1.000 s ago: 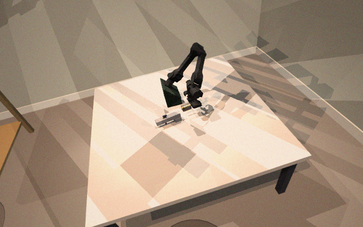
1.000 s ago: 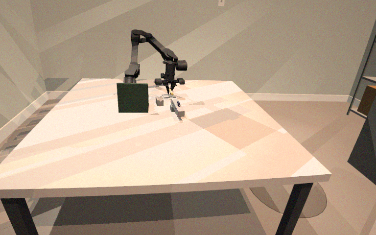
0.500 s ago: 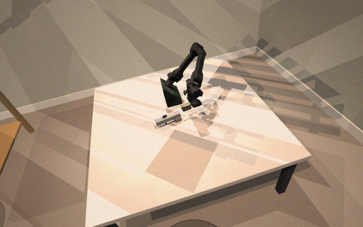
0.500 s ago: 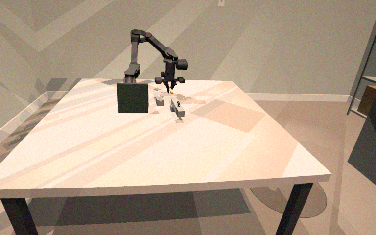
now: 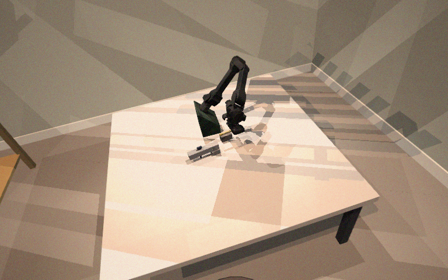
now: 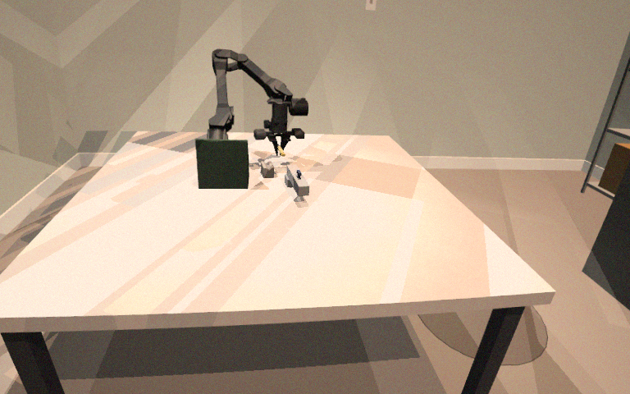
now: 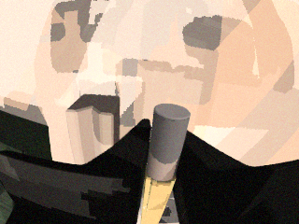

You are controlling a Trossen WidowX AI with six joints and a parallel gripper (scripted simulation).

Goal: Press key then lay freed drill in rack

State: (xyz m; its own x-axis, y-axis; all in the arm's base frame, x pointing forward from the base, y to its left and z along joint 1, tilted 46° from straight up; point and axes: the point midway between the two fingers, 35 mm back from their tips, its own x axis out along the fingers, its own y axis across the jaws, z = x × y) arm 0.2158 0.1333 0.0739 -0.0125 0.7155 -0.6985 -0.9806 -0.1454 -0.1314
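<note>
The fingers (image 6: 280, 149) are clamped on the drill (image 6: 281, 150) (image 7: 171, 135), its grey end toward the wrist camera. It seems raised above the surface (image 5: 158, 191) (image 6: 278, 241), near the small grey block (image 5: 226, 136) (image 6: 267, 169) (image 7: 95, 121).

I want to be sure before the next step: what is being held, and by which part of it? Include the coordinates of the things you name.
The drill (image 5: 225, 133) (image 6: 281, 150) (image 7: 159, 198), by its grey cylindrical end (image 7: 170, 137).

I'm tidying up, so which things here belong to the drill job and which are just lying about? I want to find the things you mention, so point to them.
Job:
- yellow-and-grey drill (image 5: 225, 133) (image 6: 281, 150) (image 7: 171, 135)
- grooved grey block (image 5: 226, 137) (image 6: 267, 170) (image 7: 97, 128), probably the rack
- long grey block (image 5: 204, 153) (image 6: 299, 185) with blue knob (image 5: 199, 147) (image 6: 299, 174), likely the key

Apparently unrelated:
- orange box (image 6: 616, 169)
</note>
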